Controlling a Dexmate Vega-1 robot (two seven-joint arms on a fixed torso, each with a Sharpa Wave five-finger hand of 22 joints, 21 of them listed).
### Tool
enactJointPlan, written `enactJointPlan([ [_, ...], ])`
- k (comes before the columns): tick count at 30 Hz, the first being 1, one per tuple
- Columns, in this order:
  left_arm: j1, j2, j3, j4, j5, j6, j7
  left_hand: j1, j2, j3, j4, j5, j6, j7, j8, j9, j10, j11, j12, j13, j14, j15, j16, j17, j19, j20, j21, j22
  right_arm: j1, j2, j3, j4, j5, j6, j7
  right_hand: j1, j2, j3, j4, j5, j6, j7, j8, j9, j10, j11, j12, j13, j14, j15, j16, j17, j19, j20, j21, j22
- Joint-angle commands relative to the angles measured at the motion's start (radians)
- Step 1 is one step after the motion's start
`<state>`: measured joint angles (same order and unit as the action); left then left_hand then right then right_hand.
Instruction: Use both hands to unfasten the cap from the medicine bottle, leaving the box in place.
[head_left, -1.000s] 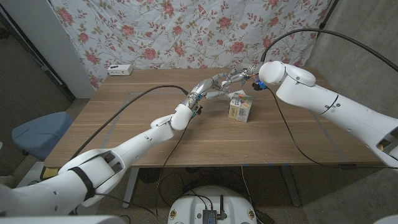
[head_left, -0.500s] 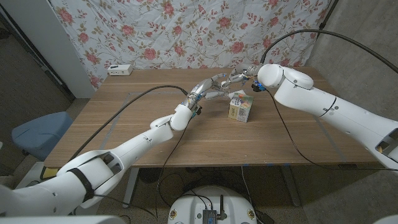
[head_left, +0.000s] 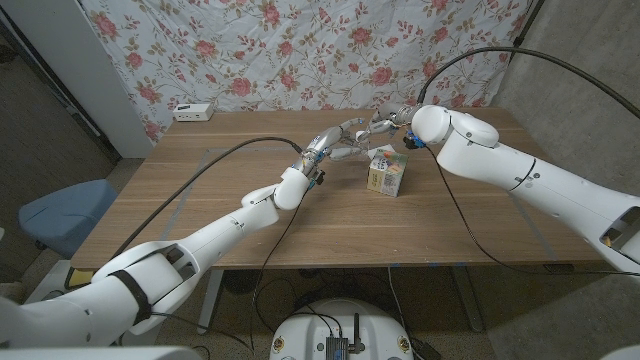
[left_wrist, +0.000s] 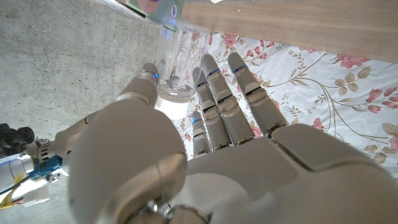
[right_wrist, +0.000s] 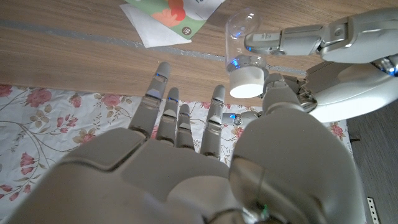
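Observation:
My left hand (head_left: 343, 138) holds a clear medicine bottle (right_wrist: 241, 32) with a white cap (right_wrist: 245, 84) above the table, just behind the box. In the left wrist view the bottle (left_wrist: 169, 57) sits between that hand's thumb and fingers (left_wrist: 214, 87). My right hand (head_left: 392, 121) is close in from the other side. Its fingers (right_wrist: 163, 102) are straight and spread, and its thumb (right_wrist: 275, 93) lies right beside the cap. A small colourful medicine box (head_left: 386, 175) stands on the wooden table (head_left: 259, 260) under both hands.
A white power strip (head_left: 192, 111) lies at the table's back left corner. Black cables run along both arms over the table. A flowered curtain (head_left: 300, 50) hangs behind, and a blue chair (head_left: 60, 215) stands off the left edge.
My right hand has closed a little. The left hand, the bottle and the box have stayed put.

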<state>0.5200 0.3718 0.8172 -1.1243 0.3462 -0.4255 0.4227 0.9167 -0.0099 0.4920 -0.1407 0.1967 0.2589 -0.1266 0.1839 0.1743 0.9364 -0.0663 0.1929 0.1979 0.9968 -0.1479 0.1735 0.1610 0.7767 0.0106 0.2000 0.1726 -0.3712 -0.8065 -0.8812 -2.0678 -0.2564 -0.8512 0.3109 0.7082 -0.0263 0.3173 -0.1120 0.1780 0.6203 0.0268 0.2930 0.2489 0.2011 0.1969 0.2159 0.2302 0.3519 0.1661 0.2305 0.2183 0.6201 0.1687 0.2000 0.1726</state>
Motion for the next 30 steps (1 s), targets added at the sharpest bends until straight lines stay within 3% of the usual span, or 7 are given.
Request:
enactJointPlan([
  [1, 0.004, 0.000, 0.000, -0.009, 0.000, 0.006, -0.001, 0.000, 0.008, 0.006, 0.000, 0.004, 0.000, 0.000, 0.003, 0.003, 0.064, -0.057, 0.004, 0.001, 0.000, -0.047, 0.001, 0.001, -0.001, -0.002, 0.000, 0.003, 0.004, 0.005, -0.013, -0.001, -0.015, -0.008, -0.010, 0.011, 0.000, 0.005, -0.007, 0.005, 0.016, -0.002, 0.011, 0.005, 0.008, 0.000, 0.008, 0.003, 0.008, 0.001, 0.003, 0.001, 0.011, 0.001, 0.006, 0.003],
  [10, 0.005, 0.001, 0.000, -0.012, 0.002, 0.007, -0.002, -0.001, 0.008, 0.007, 0.000, 0.004, 0.002, -0.001, 0.003, 0.003, 0.065, -0.058, 0.004, 0.001, 0.000, -0.047, 0.000, 0.001, -0.002, -0.003, 0.000, 0.003, 0.005, 0.010, -0.014, 0.005, -0.017, 0.000, -0.013, 0.013, 0.005, 0.009, -0.010, 0.006, 0.029, -0.002, 0.021, 0.010, 0.016, 0.000, 0.009, 0.003, 0.013, -0.003, 0.005, 0.003, 0.015, -0.001, 0.006, 0.003],
  [30, -0.007, -0.007, 0.003, 0.008, -0.002, -0.004, -0.006, -0.003, 0.007, 0.009, 0.000, 0.004, 0.003, -0.001, 0.003, 0.003, 0.063, -0.059, 0.004, 0.001, 0.000, -0.046, 0.001, 0.001, -0.003, -0.002, -0.001, 0.003, 0.005, 0.020, -0.025, 0.011, -0.047, -0.006, -0.028, 0.062, 0.022, 0.032, -0.041, 0.008, 0.103, -0.025, 0.075, 0.031, 0.044, -0.013, 0.010, 0.003, 0.038, -0.028, 0.016, 0.007, 0.030, -0.017, 0.007, 0.003],
])
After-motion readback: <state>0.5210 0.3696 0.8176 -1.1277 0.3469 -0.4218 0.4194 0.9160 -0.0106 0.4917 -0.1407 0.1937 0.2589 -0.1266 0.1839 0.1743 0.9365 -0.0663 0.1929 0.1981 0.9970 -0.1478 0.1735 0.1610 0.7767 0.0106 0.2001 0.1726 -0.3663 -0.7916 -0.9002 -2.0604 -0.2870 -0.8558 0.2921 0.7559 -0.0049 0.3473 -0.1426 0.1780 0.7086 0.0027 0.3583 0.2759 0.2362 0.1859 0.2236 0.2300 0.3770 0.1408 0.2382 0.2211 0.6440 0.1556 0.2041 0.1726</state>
